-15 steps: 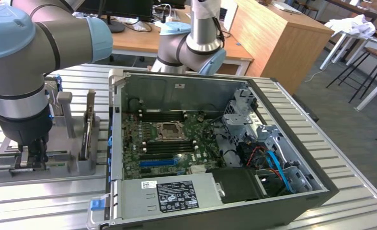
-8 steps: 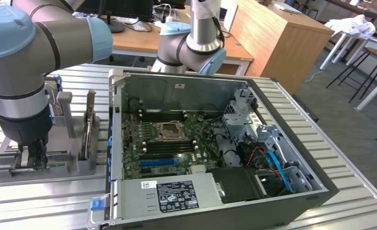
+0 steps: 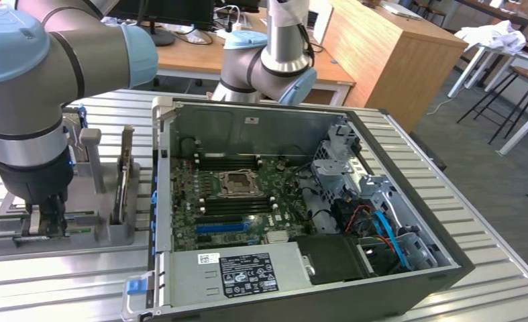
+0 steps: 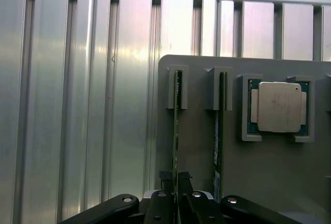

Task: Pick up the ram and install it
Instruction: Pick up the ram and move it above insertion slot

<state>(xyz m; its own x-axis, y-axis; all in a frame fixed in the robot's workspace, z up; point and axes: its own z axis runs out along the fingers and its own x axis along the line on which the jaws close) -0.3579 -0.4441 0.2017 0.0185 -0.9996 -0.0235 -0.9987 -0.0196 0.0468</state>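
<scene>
Ribbed silver aluminium slats form the bench [image 3: 67, 295] that carries everything. Closest to me, at the exterior view's left, the thick grey and pale-blue robot arm [image 3: 31, 80] bends down over a flat grey plastic fixture tray [image 3: 102, 235] lying on the slats. Its black end effector [image 3: 44, 225] points straight down into the tray.

From the wrist view, the end effector [image 4: 176, 180] is drawn in narrow. Its two dark fingers [image 4: 166, 176] are pinched on either face of the ram [image 4: 176, 131], a long, thin green circuit-board stick seen edge-on. The ram stands on its edge in the tray, its far end seated in a small grey slotted post. Just beside it a second thin green stick [image 4: 217, 131] stands the same way in its own post. Past that one, a square silver processor chip on a green base [image 4: 279, 107] lies flat in a cornered recess of the tray.

Next along the bench, toward the exterior view's right, a black computer case [image 3: 443, 275] lies on its side with the panel off. Inside are a green motherboard [image 3: 237, 201], a square metal socket [image 3: 244, 182] with long dark slots on either side, and a silver labelled power supply [image 3: 245, 272] at the near edge.

Farther back stand wooden desks [image 3: 398, 47], dark monitors [image 3: 174, 13] and stools [image 3: 514, 87].
</scene>
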